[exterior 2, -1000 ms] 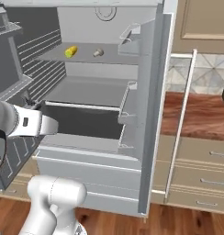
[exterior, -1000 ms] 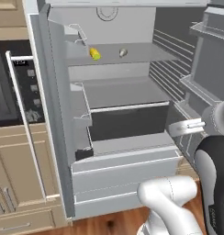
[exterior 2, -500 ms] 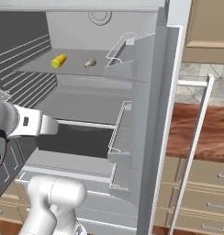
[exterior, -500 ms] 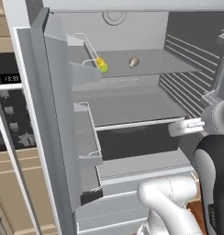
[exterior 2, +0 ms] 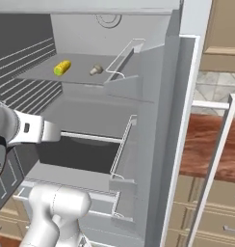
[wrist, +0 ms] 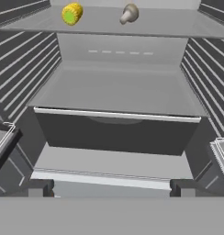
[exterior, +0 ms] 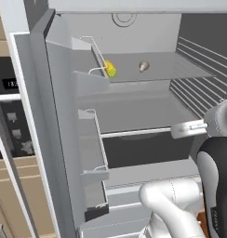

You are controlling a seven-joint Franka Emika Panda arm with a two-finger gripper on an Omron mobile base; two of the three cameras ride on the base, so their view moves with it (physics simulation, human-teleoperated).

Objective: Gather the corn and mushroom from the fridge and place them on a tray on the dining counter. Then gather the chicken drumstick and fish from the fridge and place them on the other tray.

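Corn (wrist: 71, 13) and mushroom (wrist: 129, 13) lie well above the wide-open, empty claw (wrist: 111, 187).

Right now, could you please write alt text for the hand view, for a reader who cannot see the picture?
Inside an open fridge, a yellow corn and a small mushroom lie side by side, apart, on the top shelf. Below are a bare middle shelf and a dark drawer. The open claw points inward, holding nothing.
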